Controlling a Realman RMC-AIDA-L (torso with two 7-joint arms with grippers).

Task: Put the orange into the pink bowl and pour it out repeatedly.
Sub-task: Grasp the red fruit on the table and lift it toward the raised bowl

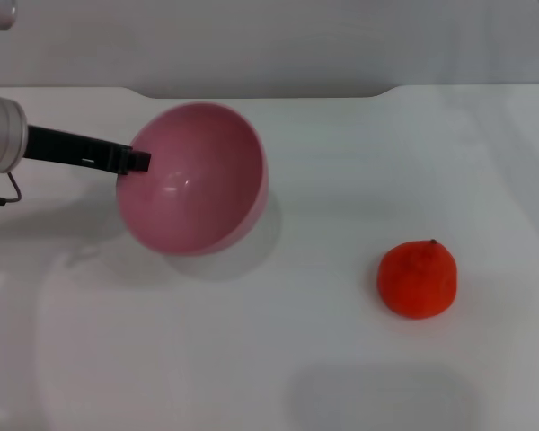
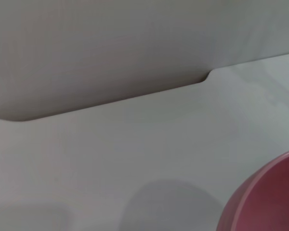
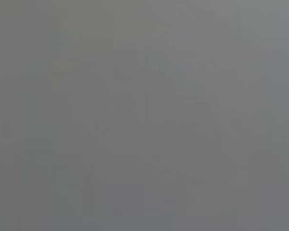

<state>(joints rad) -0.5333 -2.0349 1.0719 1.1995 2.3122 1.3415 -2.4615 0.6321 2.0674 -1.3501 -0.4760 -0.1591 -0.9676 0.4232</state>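
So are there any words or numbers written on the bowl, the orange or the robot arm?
None to read: the pink bowl, the orange and the white table are all plain.
The left gripper, at the bowl's rim, carries no lettering; farther up that arm there is only a green light, not a word.

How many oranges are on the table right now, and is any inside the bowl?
1. The orange sits on the table, to the right of the tilted pink bowl, apart from it. The bowl's visible inside holds nothing.
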